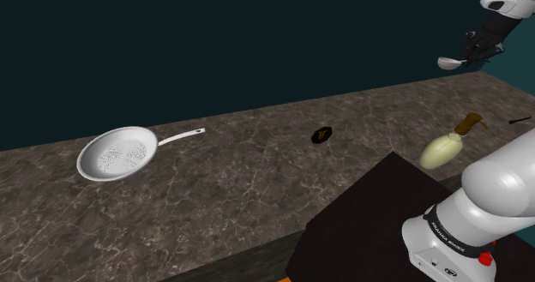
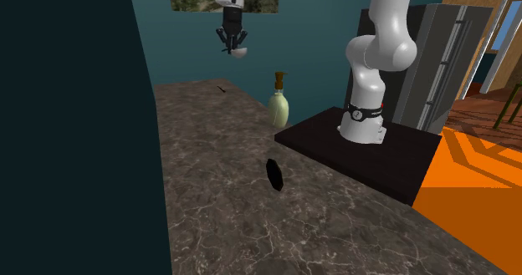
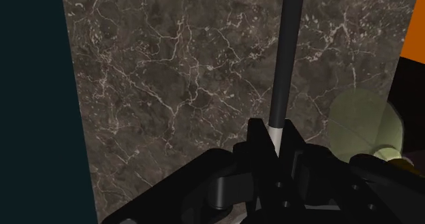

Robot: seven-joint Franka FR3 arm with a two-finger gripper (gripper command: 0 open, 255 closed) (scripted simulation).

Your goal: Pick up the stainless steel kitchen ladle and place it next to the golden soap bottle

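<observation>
High over the counter [image 1: 257,177], my gripper [image 1: 477,51] pinches the ladle [image 1: 447,63] between its fingers [image 3: 257,137], lengthwise nearly level, bowl toward the shoulder view's left.

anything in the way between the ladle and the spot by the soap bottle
Nothing visible. The ladle hangs in the air, clasped by the fingers, above the counter, with open air down to the bare marble beside the soap bottle. The small black object and the frying pan lie farther along the counter.

The bench [image 1: 223,177] is dark brown veined white, the pan [image 1: 116,153] silvery white, the bottle [image 1: 441,150] pale yellow, the ladle [image 1: 447,63] grey, black-handled.
</observation>
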